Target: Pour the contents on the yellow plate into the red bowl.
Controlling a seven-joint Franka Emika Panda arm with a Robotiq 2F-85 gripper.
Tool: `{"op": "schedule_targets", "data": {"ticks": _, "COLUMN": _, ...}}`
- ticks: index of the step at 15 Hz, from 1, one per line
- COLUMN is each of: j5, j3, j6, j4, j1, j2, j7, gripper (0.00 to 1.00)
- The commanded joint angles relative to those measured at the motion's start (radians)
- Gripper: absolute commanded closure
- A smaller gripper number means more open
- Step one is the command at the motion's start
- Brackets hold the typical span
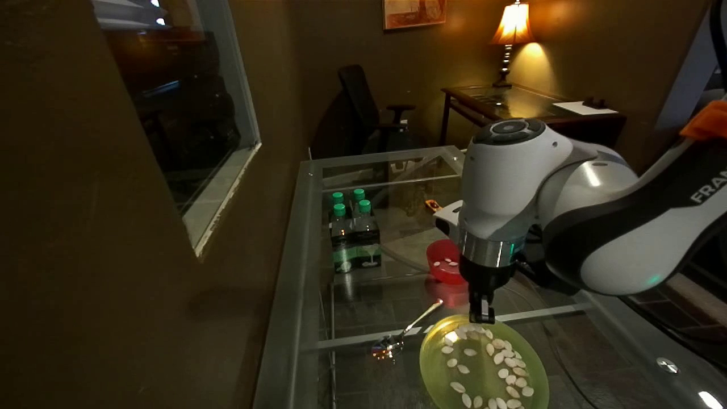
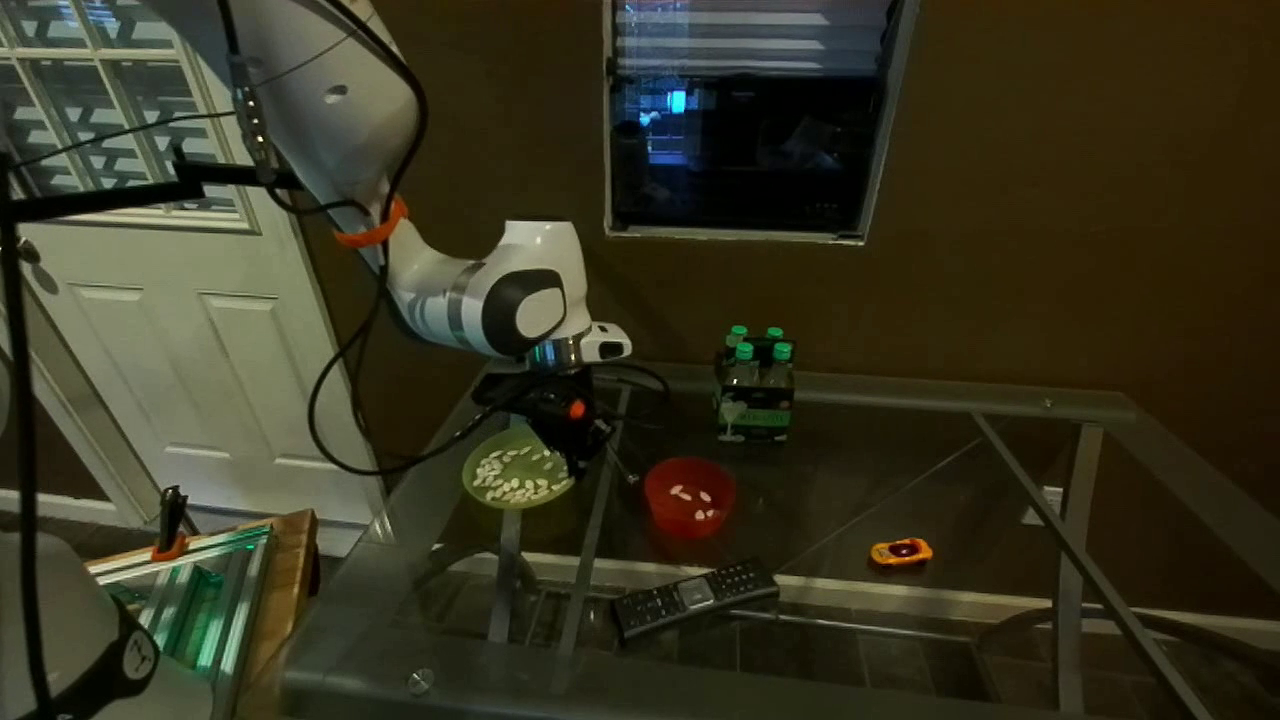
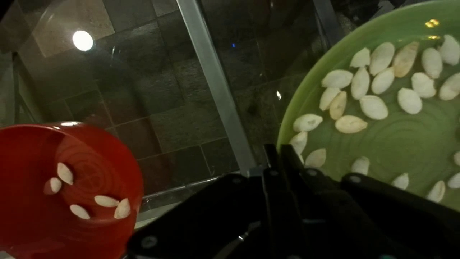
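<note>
The yellow plate (image 1: 483, 375) is round and yellow-green; it also shows in an exterior view (image 2: 500, 442) and the wrist view (image 3: 406, 140). Many pale nut-like pieces (image 3: 373, 107) lie on it. My gripper (image 3: 278, 147) is shut on the plate's rim, one finger outside and one inside; in an exterior view the gripper (image 1: 482, 318) is at the plate's far edge. The plate looks near level; I cannot tell whether it touches the table. The red bowl (image 3: 32, 230) stands upright apart from the plate, with several pieces inside; both exterior views show the bowl (image 1: 448, 275) (image 2: 690, 520).
A metal spoon (image 1: 392, 343) lies beside the plate on the glass table. A carrier of green-capped bottles (image 1: 356, 244) stands near the wall, beyond the bowl. A black remote control (image 2: 695, 593) and a small orange-yellow toy car (image 2: 900, 552) lie on the table.
</note>
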Motion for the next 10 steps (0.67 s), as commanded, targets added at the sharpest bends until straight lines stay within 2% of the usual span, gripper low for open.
{"op": "schedule_targets", "data": {"ticks": 1, "j5": 0.078, "j3": 0.002, "j6": -0.063, "j4": -0.036, "j1": -0.019, "j2": -0.083, "j7": -0.034, "gripper": 0.98}}
{"op": "schedule_targets", "data": {"ticks": 7, "j5": 0.161, "j3": -0.003, "j6": -0.087, "j4": -0.064, "j1": -0.062, "j2": -0.147, "j7": -0.094, "gripper": 0.98}}
{"op": "schedule_targets", "data": {"ticks": 10, "j5": 0.203, "j3": 0.000, "j6": -0.067, "j4": -0.066, "j1": -0.074, "j2": -0.139, "j7": -0.135, "gripper": 0.98}}
